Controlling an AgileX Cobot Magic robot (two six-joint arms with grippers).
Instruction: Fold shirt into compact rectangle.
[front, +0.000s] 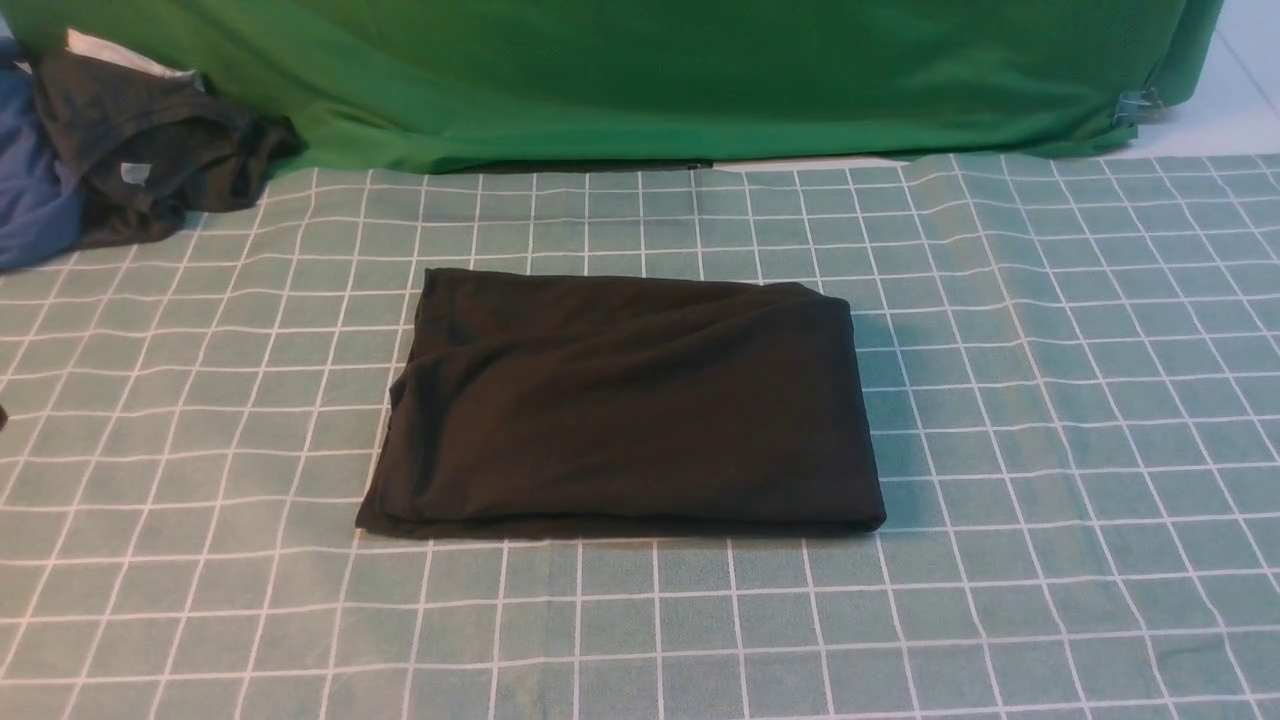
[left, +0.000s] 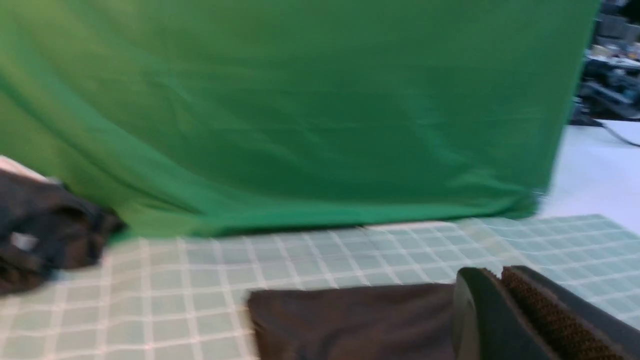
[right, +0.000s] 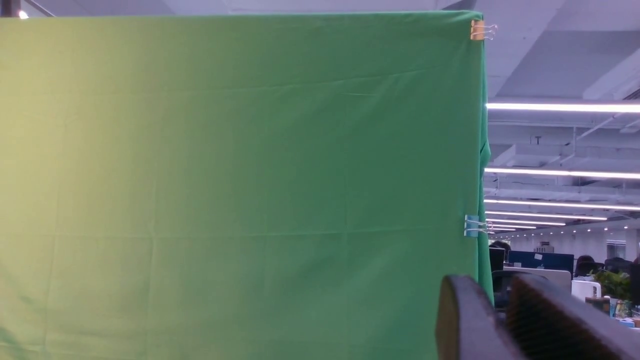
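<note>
The black shirt (front: 630, 400) lies folded into a rectangle in the middle of the checked tablecloth, with no print or label showing. Neither arm appears in the front view. In the left wrist view my left gripper (left: 500, 272) is held high above the table, jaws pressed together with nothing between them. The right wrist view looks up at the green backdrop; my right gripper (right: 497, 287) has a narrow gap between its fingers and holds nothing.
A dark grey garment (front: 150, 150) with a small tag and a blue garment (front: 30, 200) are heaped at the far left corner. The green backdrop (front: 640, 80) hangs along the table's far edge. The green checked tablecloth (front: 1050, 450) covers the table.
</note>
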